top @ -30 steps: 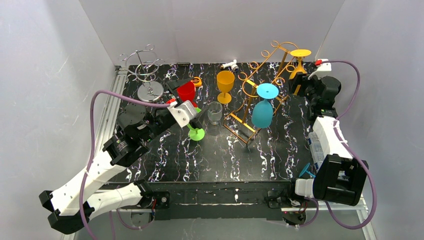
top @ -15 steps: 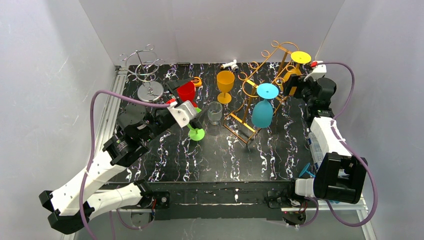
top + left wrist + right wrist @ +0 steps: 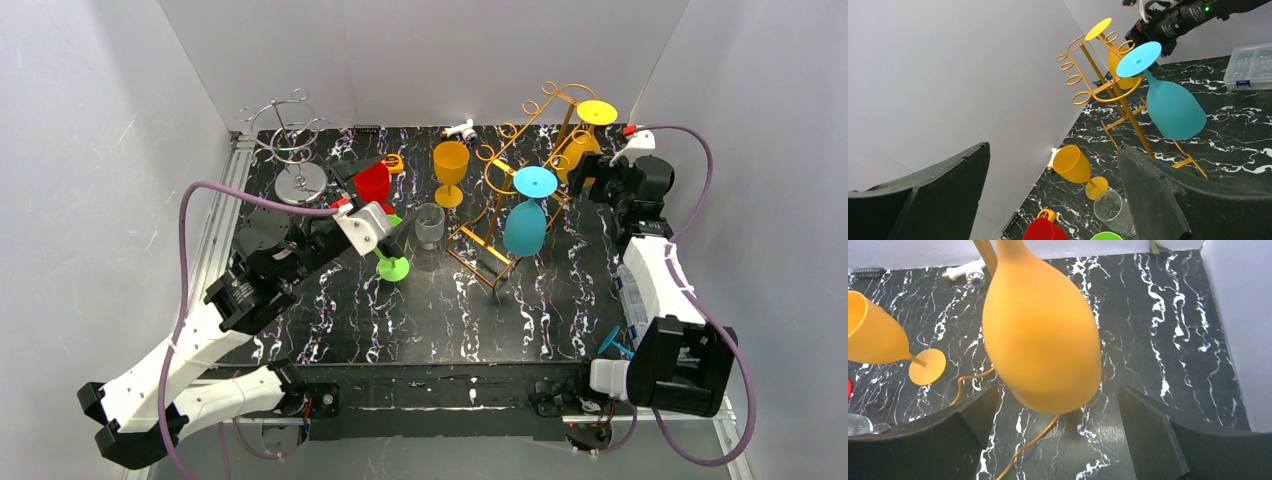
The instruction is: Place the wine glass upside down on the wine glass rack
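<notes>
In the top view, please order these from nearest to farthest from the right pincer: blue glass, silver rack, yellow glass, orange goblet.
1. Yellow glass, just beside the right pincer, far right.
2. Blue glass, hanging left of it.
3. Orange goblet, back centre.
4. Silver rack, back left corner.

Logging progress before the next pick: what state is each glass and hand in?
yellow glass, upside down on gold rack
blue glass, upside down on gold rack
orange glass, upright
clear glass, upright
red glass, upright
green glass, upright
left hand, open
right hand, open
</notes>
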`<state>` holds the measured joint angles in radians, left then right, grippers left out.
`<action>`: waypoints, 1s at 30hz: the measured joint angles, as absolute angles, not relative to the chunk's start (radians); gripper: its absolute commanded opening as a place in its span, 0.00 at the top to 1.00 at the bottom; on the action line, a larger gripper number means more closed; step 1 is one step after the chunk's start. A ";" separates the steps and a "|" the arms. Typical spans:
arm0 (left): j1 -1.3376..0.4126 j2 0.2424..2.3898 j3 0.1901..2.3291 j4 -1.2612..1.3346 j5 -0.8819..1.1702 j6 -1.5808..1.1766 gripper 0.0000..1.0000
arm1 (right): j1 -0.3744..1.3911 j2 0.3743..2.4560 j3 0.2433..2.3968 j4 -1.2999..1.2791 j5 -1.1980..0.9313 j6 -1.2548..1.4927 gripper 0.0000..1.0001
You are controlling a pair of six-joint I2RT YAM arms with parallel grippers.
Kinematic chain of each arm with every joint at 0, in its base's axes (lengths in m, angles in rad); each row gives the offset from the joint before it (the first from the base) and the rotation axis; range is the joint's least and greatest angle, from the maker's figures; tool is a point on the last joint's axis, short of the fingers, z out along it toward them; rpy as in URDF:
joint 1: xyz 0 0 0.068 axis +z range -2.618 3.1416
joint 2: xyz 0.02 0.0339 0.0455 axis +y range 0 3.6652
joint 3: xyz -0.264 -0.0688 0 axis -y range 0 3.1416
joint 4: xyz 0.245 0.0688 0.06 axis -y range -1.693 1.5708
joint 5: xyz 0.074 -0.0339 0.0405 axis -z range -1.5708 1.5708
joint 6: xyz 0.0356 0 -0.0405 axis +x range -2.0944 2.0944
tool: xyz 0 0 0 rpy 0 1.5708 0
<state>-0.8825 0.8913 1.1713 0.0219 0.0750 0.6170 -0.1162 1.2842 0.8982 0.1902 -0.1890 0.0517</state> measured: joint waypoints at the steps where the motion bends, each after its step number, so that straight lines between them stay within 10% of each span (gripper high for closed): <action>1: -0.883 0.891 1.171 0.022 0.075 0.617 0.02 | -0.116 1.270 0.906 0.157 -0.176 0.056 0.02; 14: -0.880 0.853 1.153 0.010 0.078 0.612 0.02 | -0.116 0.878 0.949 -0.600 0.178 0.342 0.02; 30: -0.880 0.757 1.028 -0.031 0.133 0.588 0.02 | -0.115 0.636 0.896 -1.188 0.022 0.508 0.07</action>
